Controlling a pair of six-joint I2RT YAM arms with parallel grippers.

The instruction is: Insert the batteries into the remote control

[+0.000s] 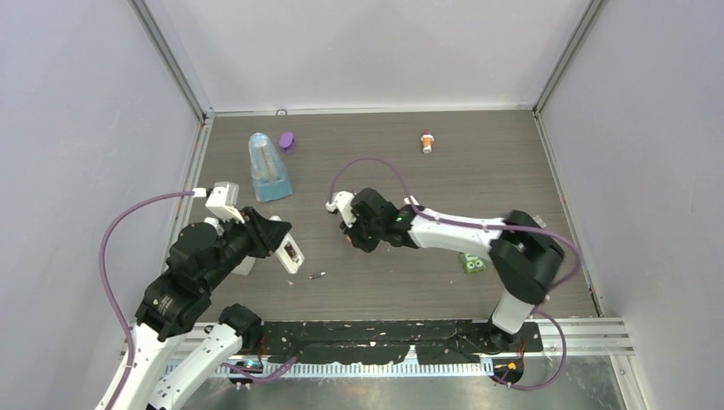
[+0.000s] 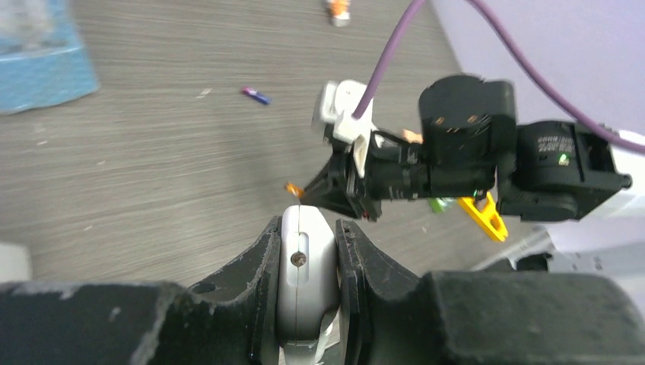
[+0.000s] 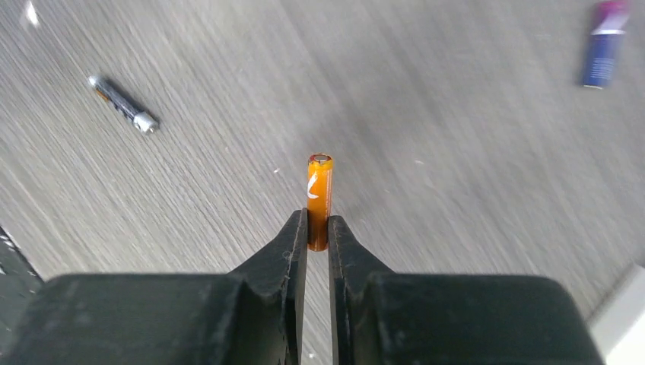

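Batteries are seen in three places. An orange battery [image 3: 319, 194] is gripped by its near end between the closed right fingers [image 3: 293, 251], and its far end juts past their tips toward 12 o'clock in the right wrist view. A white mark is printed on its casing, but it cannot be read. A dark battery [image 3: 122, 103] with a silvery tip is laid on the desk [image 3: 456, 190] at 10 o'clock from the orange one. A purple battery [image 3: 605, 46] is laid at 2 o'clock, its label too blurred to be read.

The remote control [image 2: 304, 266] is clamped edge-on between the left fingers [image 2: 255, 281]. In the top view it is found at 8 o'clock from the right fingers, with the dark battery near it at 4 o'clock.

A blue translucent container [image 1: 267, 171] is placed at 12 o'clock from the remote control, with a purple cap [image 1: 287, 141] just beside it at 1 o'clock. A red-and-white capped bottle [image 1: 427, 141] is laid near the far edge, at 1 o'clock from the right fingers. A small green object [image 1: 471, 265] is seen at 4 o'clock from them.
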